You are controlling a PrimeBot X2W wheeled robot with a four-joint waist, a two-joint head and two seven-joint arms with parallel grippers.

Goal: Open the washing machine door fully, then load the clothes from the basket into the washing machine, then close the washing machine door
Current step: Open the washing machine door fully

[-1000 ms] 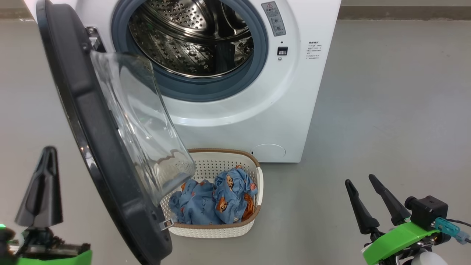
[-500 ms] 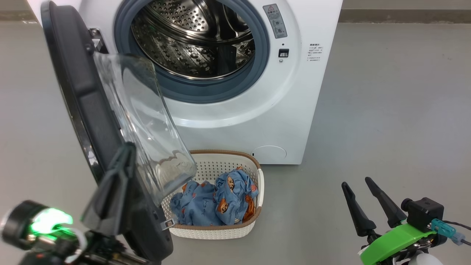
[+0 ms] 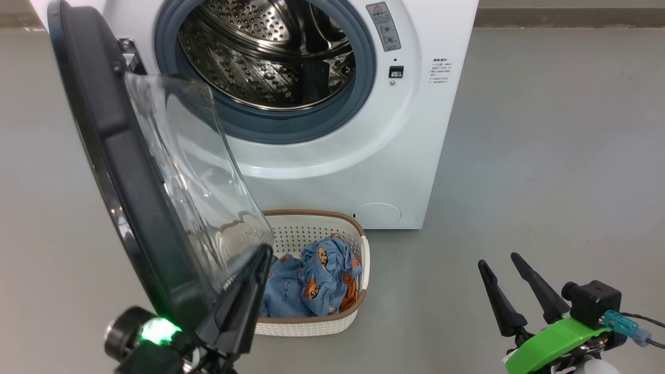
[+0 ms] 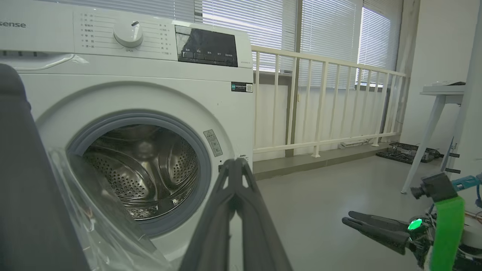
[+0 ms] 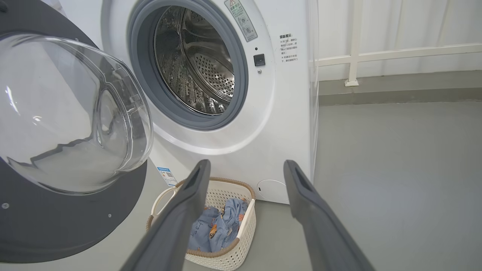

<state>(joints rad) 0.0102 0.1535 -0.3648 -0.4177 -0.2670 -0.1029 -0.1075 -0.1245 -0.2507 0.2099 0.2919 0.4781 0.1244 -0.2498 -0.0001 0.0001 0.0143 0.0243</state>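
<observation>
Outward, washing machine door (image 3: 114, 156) hinged left, glass bowl (image 3: 192, 171) bulging rightward

- Washer (image 4: 150, 94), brand mark (image 4: 13, 24) at 10 o'clock of the front: reads "sense"; its start is cut off by the frame edge.
- Dial (image 4: 128, 34): rows of small print either side, not legible.
- Panel (image 4: 206, 44): row of small white captions low down, not legible.
- Black sticker (image 4: 241, 87) at 5 o'clock of the panel: QR code at its right end, text too small.
- Warning label (image 3: 383, 26) at 2 o'clock of the gasket (image 3: 280, 134): red triangle sign on top, pictograms below, text illegible.
- Print block (image 5: 288, 47) at 3 o'clock of the gasket: Chinese heading and short lines, too small to read.
- Blue label (image 5: 167, 175) at 7 o'clock of the front: print illegible.
</observation>
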